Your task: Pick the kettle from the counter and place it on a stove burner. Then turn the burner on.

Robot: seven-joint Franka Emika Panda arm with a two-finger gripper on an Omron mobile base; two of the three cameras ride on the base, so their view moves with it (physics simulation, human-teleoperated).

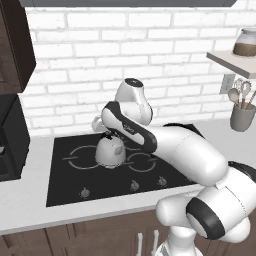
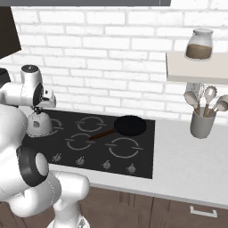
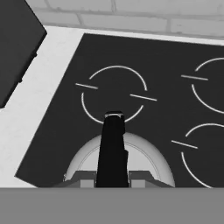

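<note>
The silver-white kettle stands low on the left part of the black stove, upright. I cannot tell whether it rests on the glass or hangs just above it. My gripper comes down from above and is shut on the kettle's dark top handle. A grey burner ring shows at the kettle's left side, partly hidden by it. In the hand view the same ring lies beyond the kettle. The light counter surrounds the stove.
A black frying pan sits on the back right ring. Silver knobs line the stove's front. A cup of utensils stands at right under a shelf with a glass jar. A dark appliance stands left.
</note>
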